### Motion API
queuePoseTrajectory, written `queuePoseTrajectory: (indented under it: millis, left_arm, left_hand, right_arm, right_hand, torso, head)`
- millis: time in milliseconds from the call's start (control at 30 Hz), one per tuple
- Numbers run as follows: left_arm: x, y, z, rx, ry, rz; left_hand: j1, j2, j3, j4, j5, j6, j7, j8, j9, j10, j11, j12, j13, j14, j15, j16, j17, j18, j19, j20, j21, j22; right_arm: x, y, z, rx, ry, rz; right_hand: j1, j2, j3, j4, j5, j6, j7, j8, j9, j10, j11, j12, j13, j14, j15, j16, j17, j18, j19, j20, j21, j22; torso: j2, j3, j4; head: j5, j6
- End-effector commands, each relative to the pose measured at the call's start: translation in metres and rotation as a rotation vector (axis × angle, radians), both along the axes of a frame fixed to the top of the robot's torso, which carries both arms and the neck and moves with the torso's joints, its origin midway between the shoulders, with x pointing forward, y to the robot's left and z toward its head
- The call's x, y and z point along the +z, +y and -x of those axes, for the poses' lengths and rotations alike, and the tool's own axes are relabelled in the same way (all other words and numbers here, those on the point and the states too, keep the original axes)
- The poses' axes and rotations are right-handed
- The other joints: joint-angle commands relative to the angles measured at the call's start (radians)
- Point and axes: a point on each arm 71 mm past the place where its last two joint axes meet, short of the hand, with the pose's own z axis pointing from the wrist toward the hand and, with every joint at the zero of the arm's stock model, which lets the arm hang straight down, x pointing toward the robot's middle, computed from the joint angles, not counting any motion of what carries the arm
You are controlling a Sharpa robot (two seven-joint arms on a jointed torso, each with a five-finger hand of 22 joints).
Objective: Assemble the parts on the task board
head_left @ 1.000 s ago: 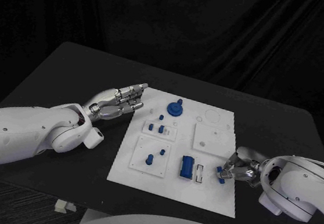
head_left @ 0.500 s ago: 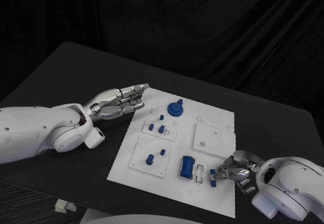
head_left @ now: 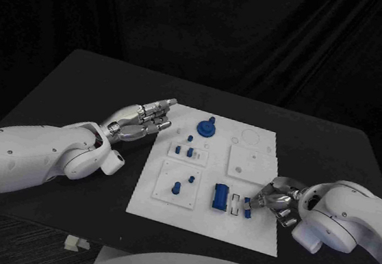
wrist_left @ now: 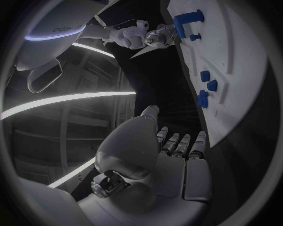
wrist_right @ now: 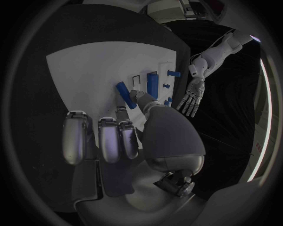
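Now, you're looking at the black table (head_left: 78,91) with the white task board (head_left: 234,230) lying across its middle, and most of the job looks underway rather than finished. Your left arm reaches in along the board's left edge; the left hand (head_left: 143,120) hangs there empty, fingers stretched and a little apart, just off the board. Your right hand (head_left: 274,202) is down at the board's near right side, pinching a small blue part (head_left: 247,213) between thumb and finger, right at the slots.

On the board, you've got the round blue knob (head_left: 207,128) standing at the far end, and that one looks seated. The long blue block (head_left: 220,197) lies flat in its slot just left of the held part, with a pale empty slot (head_left: 234,204) between them. Smaller again, a few blue pegs (head_left: 187,151) sit in the upper left panel and two pegs (head_left: 176,187) in the panel below.

I'd judge several parts are placed, the held piece is not yet seated, and whether it's touching its slot you can't tell from here.
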Motion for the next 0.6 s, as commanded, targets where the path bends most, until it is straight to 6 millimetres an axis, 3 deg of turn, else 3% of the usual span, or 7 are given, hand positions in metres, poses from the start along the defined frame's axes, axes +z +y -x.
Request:
queuePoseTrajectory:
  millis: [33, 600]
  left_arm:
    - [0.0002, -0.0014, 0.0007, -0.007, 0.0, 0.015]
    - [-0.0003, -0.002, 0.0005, -0.009, 0.004, 0.013]
  left_hand:
    - [0.008, 0.004, 0.007, 0.0, 0.006, -0.002, 0.005, 0.005, 0.001, 0.002, 0.005, 0.002, 0.001, 0.0, -0.007, -0.004, -0.001, 0.006, 0.003, 0.005, 0.004, 0.0]
    - [0.008, 0.005, 0.009, -0.001, 0.006, -0.002, 0.005, 0.005, 0.001, 0.002, 0.006, 0.002, 0.001, 0.0, -0.007, -0.004, -0.001, 0.006, 0.003, 0.005, 0.004, 0.0]
  right_arm:
    - [-0.0018, 0.0004, 0.0012, -0.021, 0.019, 0.0]
    - [-0.0016, 0.0072, 0.0011, -0.017, 0.024, -0.027]
  right_hand:
    - [-0.011, -0.001, -0.002, 0.007, -0.01, -0.001, 0.001, 0.003, -0.001, 0.11, -0.003, 0.003, 0.263, 0.068, -0.001, 0.004, 0.042, 0.004, 0.034, 0.004, 0.002, 0.206]
    - [-0.033, 0.006, -0.011, 0.025, -0.036, 0.003, -0.003, 0.011, -0.001, 0.11, -0.006, 0.003, 0.263, 0.068, -0.003, 0.003, 0.039, 0.004, 0.034, 0.003, 0.002, 0.206]
  torso:
    - [0.0, 0.0004, 0.0013]
    - [0.0, 0.0003, -0.0001]
  head:
    - [-0.001, 0.0]
    - [0.002, 0.0]
